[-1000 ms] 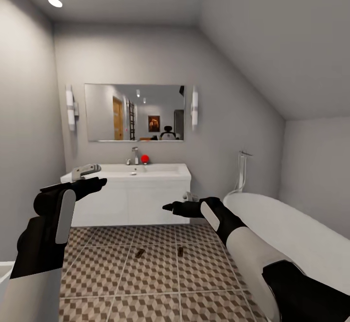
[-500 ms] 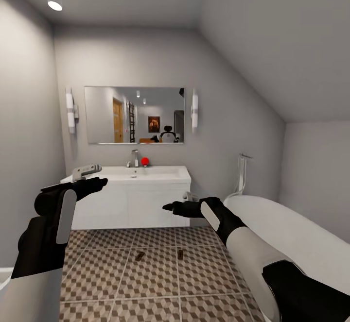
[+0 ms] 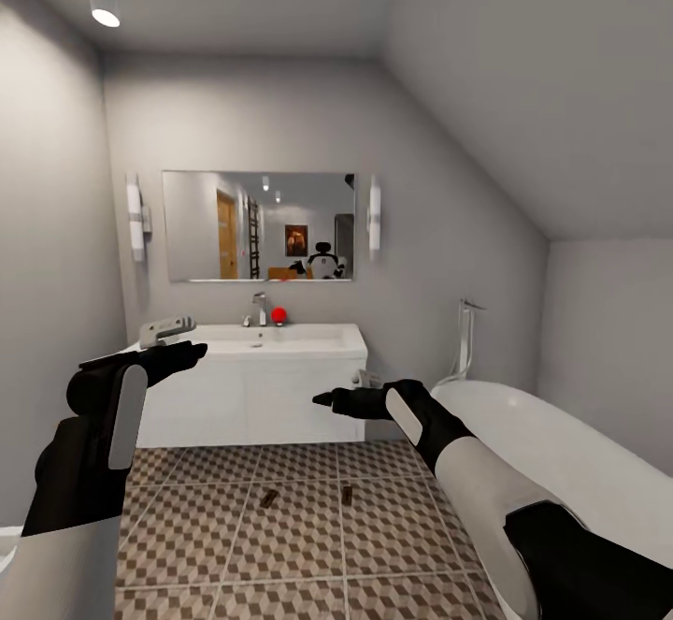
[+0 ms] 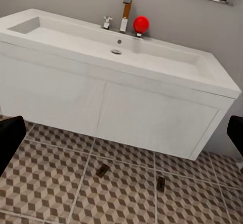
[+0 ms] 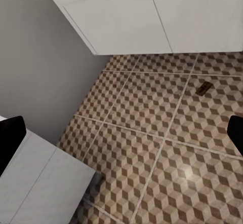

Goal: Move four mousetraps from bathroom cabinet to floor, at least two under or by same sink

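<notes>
Lying on the bathroom floor, just before the white sink unit: two mousetraps, near each other. Hovering with jaws apart and empty: left claw, right claw.

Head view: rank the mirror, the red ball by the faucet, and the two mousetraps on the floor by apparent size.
1. Mirror, by far the largest.
2. Red ball.
3. Left mousetrap and right mousetrap: look alike, unranked. They are close to the ball's apparent size and nearer the camera, so that placing is unsure.

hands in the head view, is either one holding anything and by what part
Nothing is held: the left hand and right hand are both empty; two mousetraps lie on the floor.
</notes>
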You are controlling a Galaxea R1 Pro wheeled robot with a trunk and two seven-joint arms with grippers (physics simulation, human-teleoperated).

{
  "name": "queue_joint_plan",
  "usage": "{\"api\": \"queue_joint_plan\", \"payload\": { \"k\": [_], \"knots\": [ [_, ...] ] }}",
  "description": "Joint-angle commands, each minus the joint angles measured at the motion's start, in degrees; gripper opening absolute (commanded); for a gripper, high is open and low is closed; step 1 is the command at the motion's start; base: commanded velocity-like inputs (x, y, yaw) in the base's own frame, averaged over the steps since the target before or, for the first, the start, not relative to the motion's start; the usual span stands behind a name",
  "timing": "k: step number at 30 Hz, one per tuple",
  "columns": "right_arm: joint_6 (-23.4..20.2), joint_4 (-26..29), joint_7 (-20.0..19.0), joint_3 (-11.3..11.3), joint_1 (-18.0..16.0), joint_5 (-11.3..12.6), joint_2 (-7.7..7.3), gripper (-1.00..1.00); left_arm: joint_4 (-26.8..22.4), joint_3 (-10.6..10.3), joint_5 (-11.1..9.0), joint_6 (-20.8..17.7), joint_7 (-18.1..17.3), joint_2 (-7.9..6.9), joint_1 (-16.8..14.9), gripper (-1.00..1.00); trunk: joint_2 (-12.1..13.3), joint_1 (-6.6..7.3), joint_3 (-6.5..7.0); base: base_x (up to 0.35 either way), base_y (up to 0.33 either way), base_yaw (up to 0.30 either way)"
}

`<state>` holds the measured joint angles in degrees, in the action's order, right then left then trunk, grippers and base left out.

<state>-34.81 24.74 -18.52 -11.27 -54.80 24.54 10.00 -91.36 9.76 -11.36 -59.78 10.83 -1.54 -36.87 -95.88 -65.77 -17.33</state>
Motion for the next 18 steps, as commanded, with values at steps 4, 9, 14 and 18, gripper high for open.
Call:
{"api": "queue_joint_plan", "payload": {
  "k": [4,9,14,18],
  "knots": [
    [-0.2,0.0,-0.1,0.0,-0.1,-0.1,0.00,1.00,-0.1,0.0,-0.6,-0.2,0.5,0.00,0.0,1.00,1.6,0.89,0.64,0.000,0.000,0.000],
    [-0.2,-0.1,-0.1,0.1,-0.1,-0.1,0.00,1.00,-0.1,0.0,-0.6,-0.2,0.6,0.02,0.0,1.00,3.6,1.99,1.54,0.000,0.000,0.000],
    [-0.2,-0.1,-0.1,0.1,0.0,-0.1,0.00,1.00,-0.1,0.0,-0.6,-0.2,0.6,0.03,0.0,1.00,5.6,3.08,2.44,0.000,0.000,0.000],
    [-0.2,-0.1,-0.1,0.1,0.0,-0.1,0.00,1.00,-0.1,0.0,-0.6,-0.2,0.7,0.04,-0.1,1.00,7.2,3.96,3.16,0.000,0.000,0.000]
  ]
}}
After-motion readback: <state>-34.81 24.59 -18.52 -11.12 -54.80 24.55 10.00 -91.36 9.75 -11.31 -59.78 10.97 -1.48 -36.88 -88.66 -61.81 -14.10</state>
